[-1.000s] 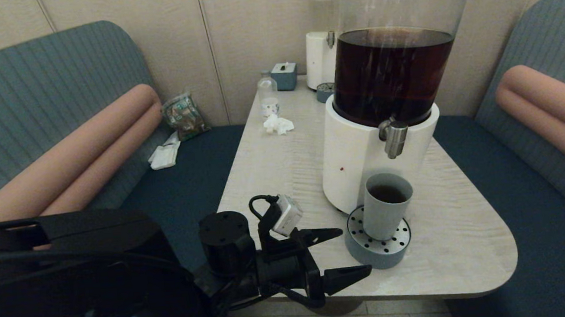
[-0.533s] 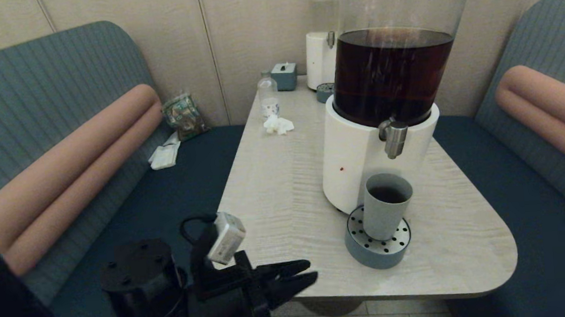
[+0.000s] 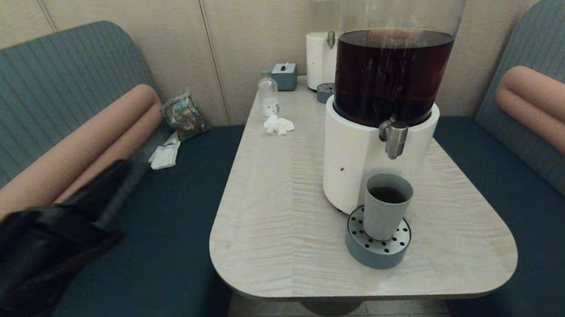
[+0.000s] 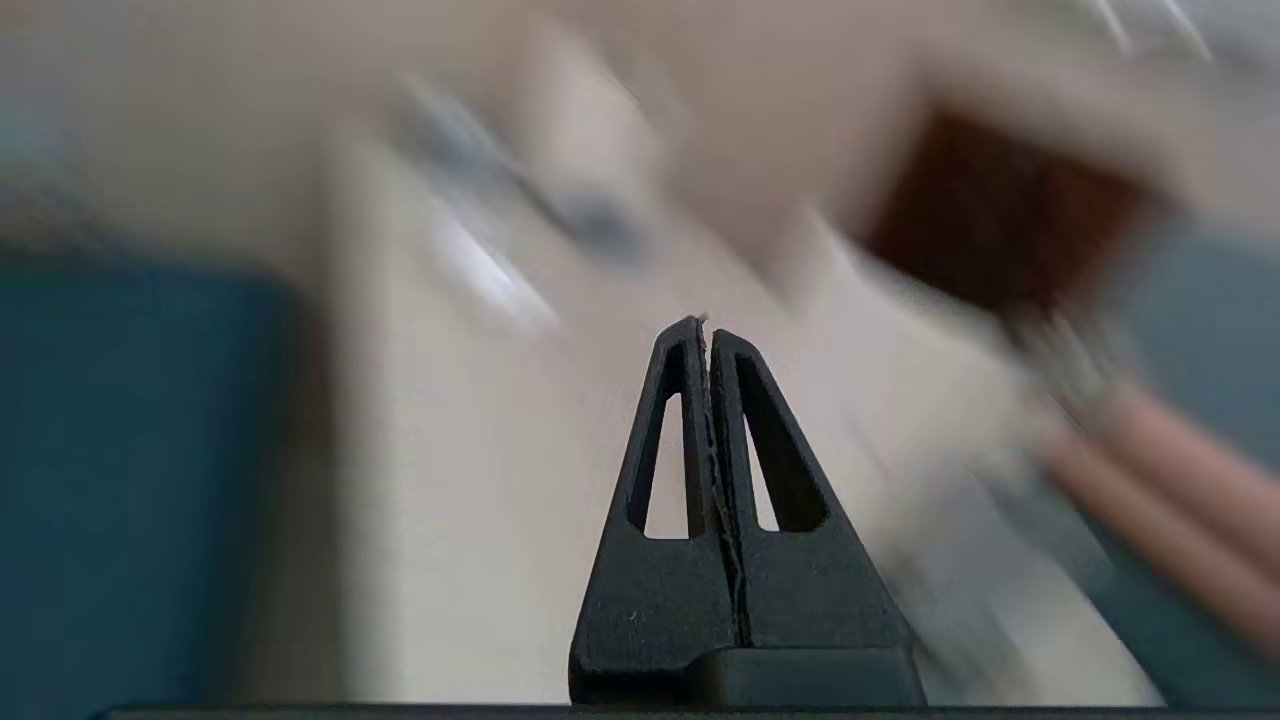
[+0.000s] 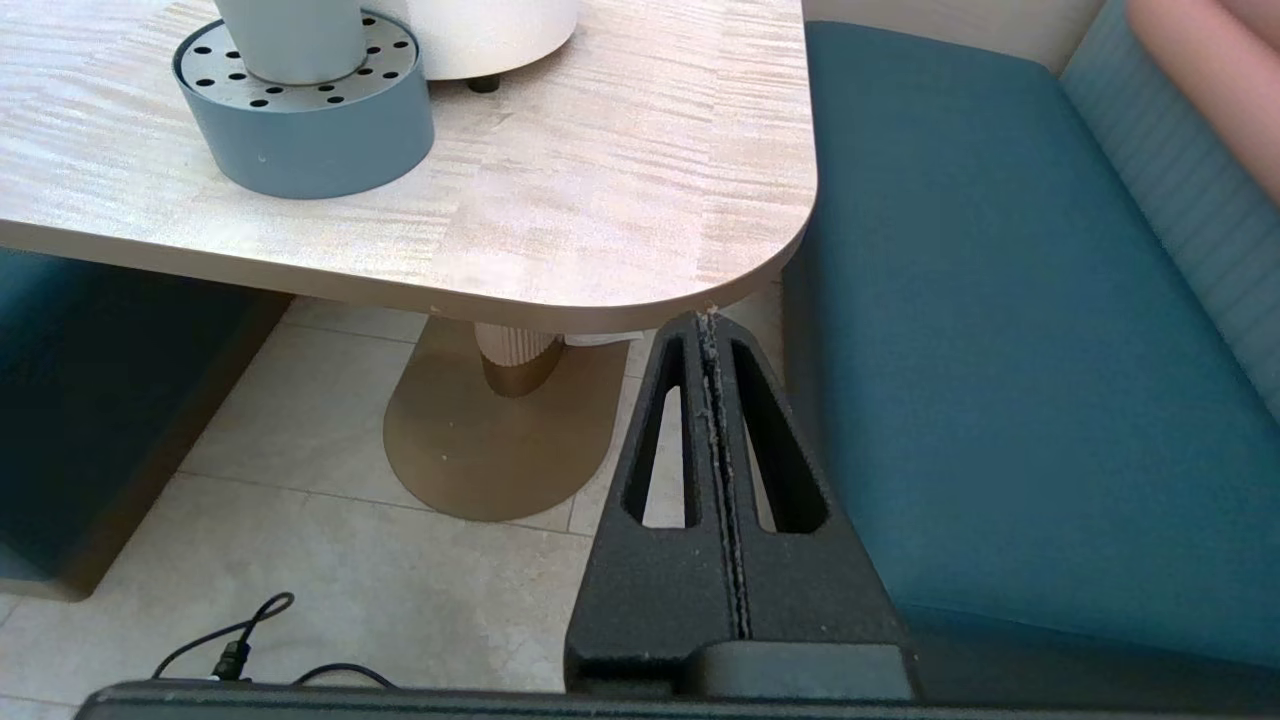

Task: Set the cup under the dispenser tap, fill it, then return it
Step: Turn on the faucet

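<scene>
The grey-green cup (image 3: 386, 205) stands upright on the round blue-grey drip tray (image 3: 377, 251), directly below the steel dispenser tap (image 3: 394, 138) of the white-based dispenser (image 3: 357, 158) with its dark-brown tank. Dark liquid shows inside the cup. The cup's base (image 5: 290, 38) and the tray (image 5: 305, 120) also appear in the right wrist view. My left arm (image 3: 35, 250) is a dark blur at the far left over the bench seat, well away from the cup; its gripper (image 4: 706, 330) is shut and empty. My right gripper (image 5: 708, 325) is shut and empty, below the table's near right corner.
A second paler dispenser (image 3: 320, 59), a small bottle (image 3: 268, 96), a tissue box (image 3: 284, 75) and crumpled tissue (image 3: 278, 124) sit at the table's far end. Blue benches flank the table (image 3: 277, 218). A packet (image 3: 183, 115) and napkins (image 3: 164, 156) lie on the left seat.
My left arm has swung back from the table's near left edge to the far left over the bench, and its gripper went from open to shut. The cup has not moved.
</scene>
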Motion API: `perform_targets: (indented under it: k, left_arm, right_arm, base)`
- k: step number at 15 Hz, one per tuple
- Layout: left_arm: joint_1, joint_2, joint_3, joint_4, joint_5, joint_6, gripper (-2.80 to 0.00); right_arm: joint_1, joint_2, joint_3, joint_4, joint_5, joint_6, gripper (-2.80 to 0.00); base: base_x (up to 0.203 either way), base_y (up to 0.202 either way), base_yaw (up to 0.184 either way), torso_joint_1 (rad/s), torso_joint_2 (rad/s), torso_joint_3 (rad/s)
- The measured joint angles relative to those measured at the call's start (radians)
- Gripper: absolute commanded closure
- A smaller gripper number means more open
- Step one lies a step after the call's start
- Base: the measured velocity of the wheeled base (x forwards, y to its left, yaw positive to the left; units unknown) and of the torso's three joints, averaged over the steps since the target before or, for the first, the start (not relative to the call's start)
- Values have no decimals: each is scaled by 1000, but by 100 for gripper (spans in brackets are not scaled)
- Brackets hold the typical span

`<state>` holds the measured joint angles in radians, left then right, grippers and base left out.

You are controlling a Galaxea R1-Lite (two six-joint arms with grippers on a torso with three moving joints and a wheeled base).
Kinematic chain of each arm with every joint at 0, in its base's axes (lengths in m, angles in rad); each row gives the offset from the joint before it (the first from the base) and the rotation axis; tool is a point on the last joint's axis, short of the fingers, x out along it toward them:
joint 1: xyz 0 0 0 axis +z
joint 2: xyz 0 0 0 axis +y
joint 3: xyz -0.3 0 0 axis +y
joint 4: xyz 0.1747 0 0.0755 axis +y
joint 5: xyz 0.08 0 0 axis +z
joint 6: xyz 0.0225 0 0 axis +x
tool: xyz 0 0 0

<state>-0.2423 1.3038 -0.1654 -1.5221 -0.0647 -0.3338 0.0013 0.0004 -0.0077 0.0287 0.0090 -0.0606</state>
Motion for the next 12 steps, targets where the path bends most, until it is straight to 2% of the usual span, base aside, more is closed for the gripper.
perform_targets:
  k: [3,5,7,9,11,12]
  left_arm:
    - [166,-198,51,1,7,20,0]
    - [216,-327,98,23,-16,27,0]
    - [236,-489,129,119,-33,32,0]
    - [243,-663,116,298,-51,38,0]
    - [246,-860,47,592,-79,54,0]
    - [247,-966,3,790,-96,77,0]
  right_arm:
    - [0,0,0,0,0,0,0]
    - [0,0,0,0,-1,0,0]
    - [0,0,0,0,-1,0,0]
    - [0,0,0,0,0,0,0]
    - [0,0,0,0,-1,0,0]
    - [0,0,0,0,-1,0,0]
  base:
    - [0,0,0,0,0,0]
    - [0,0,0,0,0,0]
    - [0,0,0,0,0,0]
    - [0,0,0,0,0,0]
    - [0,0,0,0,0,0]
    - [0,0,0,0,0,0]
